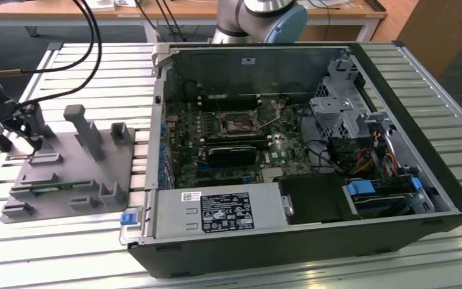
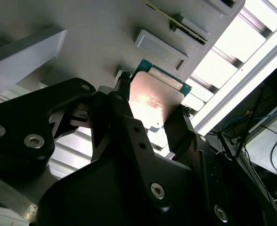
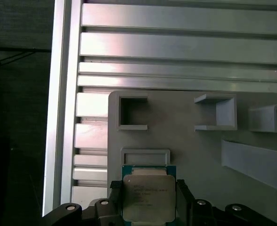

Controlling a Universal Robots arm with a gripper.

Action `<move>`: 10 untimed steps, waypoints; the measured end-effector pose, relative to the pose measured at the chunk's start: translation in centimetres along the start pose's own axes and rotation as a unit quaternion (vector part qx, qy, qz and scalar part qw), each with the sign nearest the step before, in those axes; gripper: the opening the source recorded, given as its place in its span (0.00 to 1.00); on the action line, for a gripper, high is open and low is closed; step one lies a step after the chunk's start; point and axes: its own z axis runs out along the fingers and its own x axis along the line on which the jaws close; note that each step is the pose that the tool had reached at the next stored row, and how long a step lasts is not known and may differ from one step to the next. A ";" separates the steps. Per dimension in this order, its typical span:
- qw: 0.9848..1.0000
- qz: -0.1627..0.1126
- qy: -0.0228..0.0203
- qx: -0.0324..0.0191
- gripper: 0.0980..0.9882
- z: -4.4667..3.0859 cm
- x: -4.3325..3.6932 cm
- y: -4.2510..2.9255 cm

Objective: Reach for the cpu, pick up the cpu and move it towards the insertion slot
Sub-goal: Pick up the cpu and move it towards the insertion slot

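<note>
Gripper (image 1: 27, 139) sits at the exterior view's left, over the grey holder (image 1: 79, 174), well apart from the open computer case (image 1: 423, 120). In both wrist views the two black fingers (image 3: 182, 195) are closed in on opposite edges of the cpu (image 3: 148, 197), silvery top facing the camera with a green rim showing, so I judge it gripped. It has cleared the holder's pocket. The cpu is at the holder's edge nearest the slatted table (image 1: 62, 241). The insertion slot (image 1: 239, 124) is inside the case, mid-board, with a dark centre and a silver frame. Doing this step well probably means squeezing only on the chip's sides with even pressure, holding it flat, and raising it straight off the holder so no corner catches the raised walls beside it. A tilted or off-centre pinch could let it slip.
</note>
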 end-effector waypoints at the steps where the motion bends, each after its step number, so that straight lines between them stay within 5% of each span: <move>1: 1.000 0.000 0.000 0.000 0.50 -0.14 0.00 0.01; 10: 1.000 0.000 0.000 0.000 0.50 -0.89 0.00 0.05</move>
